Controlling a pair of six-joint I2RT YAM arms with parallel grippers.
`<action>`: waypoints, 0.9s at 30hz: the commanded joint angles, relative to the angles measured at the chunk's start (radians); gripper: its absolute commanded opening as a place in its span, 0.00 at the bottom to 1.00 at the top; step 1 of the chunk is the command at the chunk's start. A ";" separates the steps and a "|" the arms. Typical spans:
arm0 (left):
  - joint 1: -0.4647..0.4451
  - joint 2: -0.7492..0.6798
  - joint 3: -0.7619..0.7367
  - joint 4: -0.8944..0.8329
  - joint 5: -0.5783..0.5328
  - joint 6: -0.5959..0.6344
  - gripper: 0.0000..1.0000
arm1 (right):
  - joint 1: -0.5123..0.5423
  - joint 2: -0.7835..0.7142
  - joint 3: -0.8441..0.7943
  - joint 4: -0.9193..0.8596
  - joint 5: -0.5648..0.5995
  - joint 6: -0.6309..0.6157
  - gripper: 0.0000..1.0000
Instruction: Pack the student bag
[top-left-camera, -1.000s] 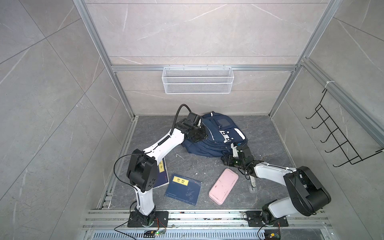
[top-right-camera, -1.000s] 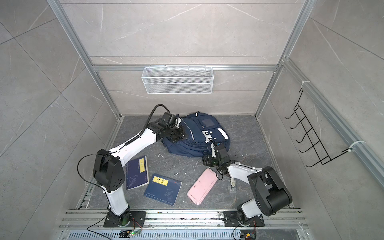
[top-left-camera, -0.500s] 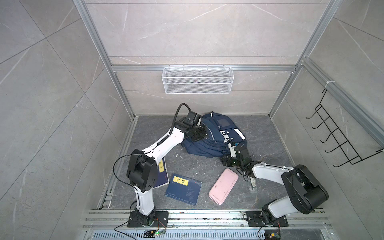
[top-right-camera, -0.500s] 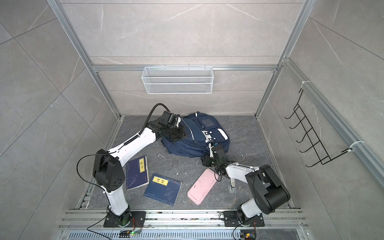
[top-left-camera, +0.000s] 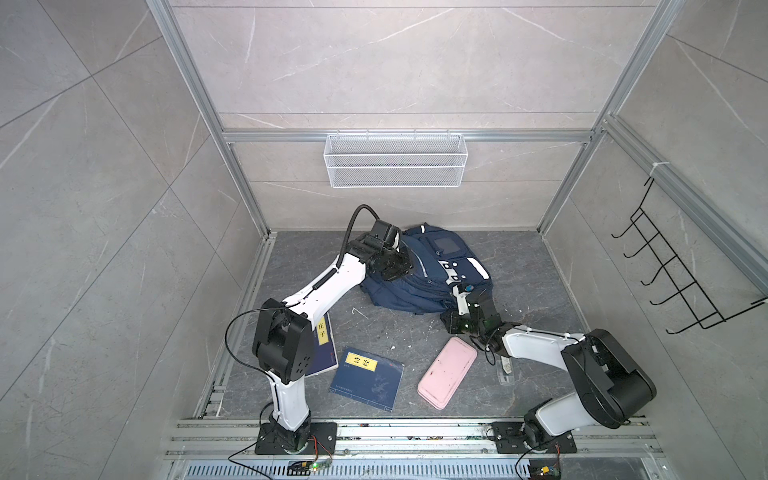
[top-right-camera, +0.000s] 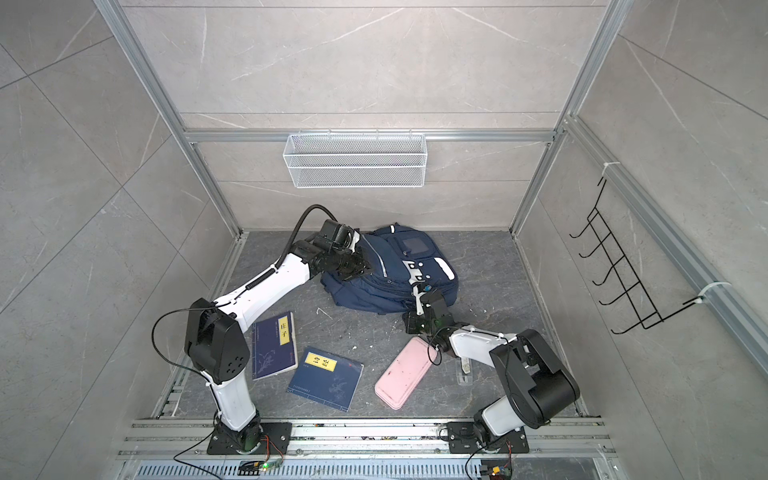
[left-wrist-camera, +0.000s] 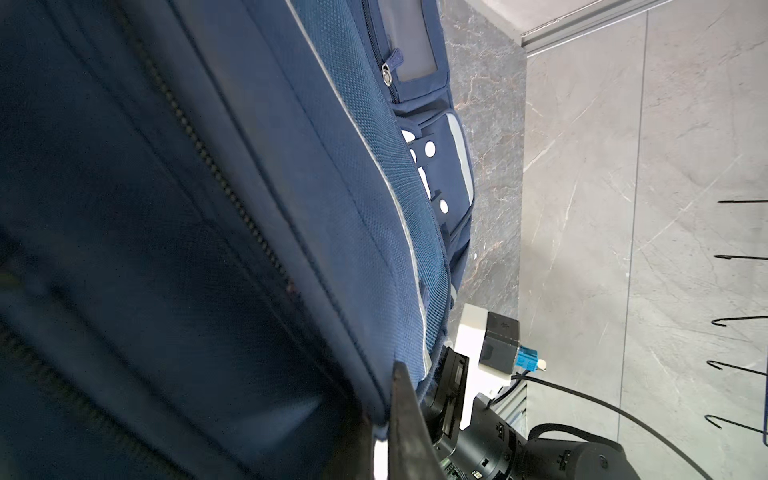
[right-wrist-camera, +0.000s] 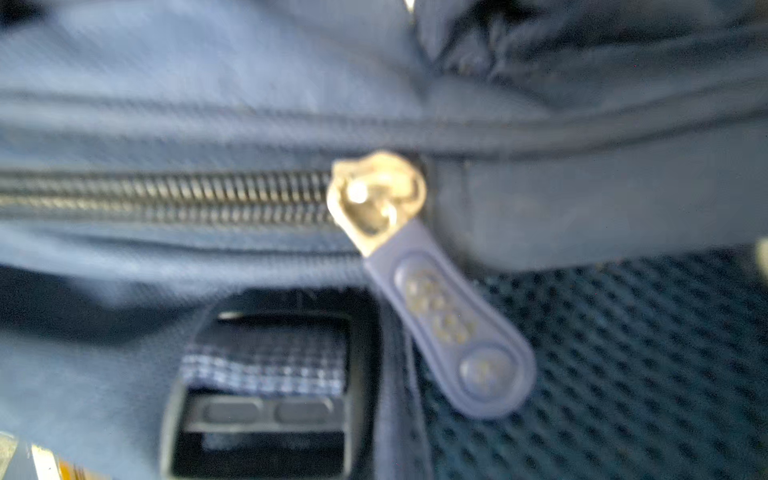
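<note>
**Right wrist view: zipper pull straight ahead of the end effector**

The student bag (top-left-camera: 432, 266) lies slumped on the counter between the two arms. The left end effector (top-left-camera: 405, 266) is closed, seemingly pinching a fold of the bag's fabric on the side away from the right end effector (top-left-camera: 456, 293). The right one sits against the bag, and its jaw width cannot be told. Directly ahead of it the rubber zipper pull (right-wrist-camera: 453, 324) hangs from the metal slider (right-wrist-camera: 374, 195), with the zipper teeth (right-wrist-camera: 166, 195) meshed. I judge it best to clamp the flat tab squarely, then draw along the teeth while the left keeps the fabric taut.
</note>
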 joint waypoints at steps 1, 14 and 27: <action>0.007 -0.034 0.077 0.090 0.052 0.013 0.00 | 0.006 0.017 0.011 0.004 0.012 -0.014 0.22; 0.019 -0.013 0.086 0.100 0.059 -0.001 0.00 | 0.012 -0.013 0.017 -0.042 -0.001 -0.015 0.00; 0.044 0.057 0.034 0.175 0.033 -0.059 0.00 | 0.052 0.016 0.147 -0.253 -0.266 -0.006 0.00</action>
